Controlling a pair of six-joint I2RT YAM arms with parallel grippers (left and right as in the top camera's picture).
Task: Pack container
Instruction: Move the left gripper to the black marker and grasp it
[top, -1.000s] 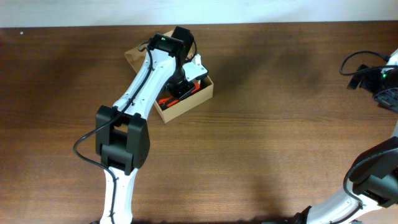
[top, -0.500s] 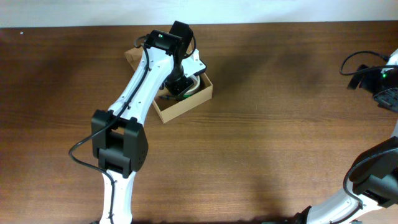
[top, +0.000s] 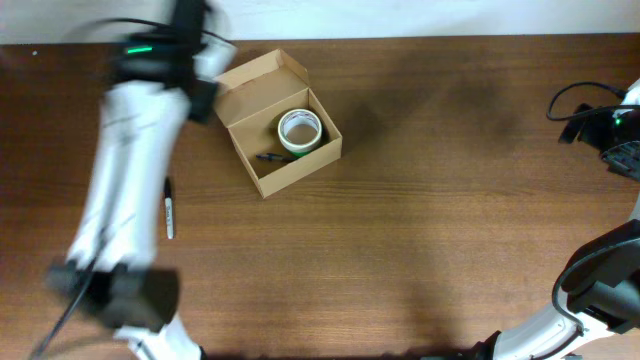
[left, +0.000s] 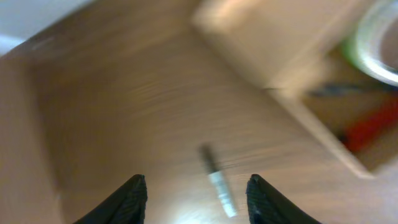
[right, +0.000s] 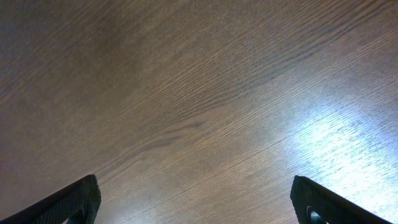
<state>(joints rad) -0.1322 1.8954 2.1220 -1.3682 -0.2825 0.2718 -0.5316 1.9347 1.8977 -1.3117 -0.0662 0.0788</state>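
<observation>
On the desk, near the far edge: the container (top: 300, 168) sits left of the middle, turned a little.
Lid: the flap (top: 262, 88) is open and stands up on the far left side of the container.
Inside the container: a roll of tape (top: 299, 130) with a green edge lies flat by the right wall. A thin dark pen (top: 268, 157) lies on the bottom beside it. The left wrist view also shows a red thing (left: 373, 127) in there, too blurry to name.
Marker: a black and white marker (top: 169, 208) lies on the bare desk (top: 450, 230), to the left of the container and not touching it.
Left arm: it looks blurry, over the left side of the desk.
Left claw (left: 196, 202): open, with its two dark fingers apart and nothing between them. It hangs above the desk with the marker under it.
Right claw (right: 199, 205): open wide and holding nothing, with only bare wood below. It is at the far right of the desk, well apart from the container.
</observation>
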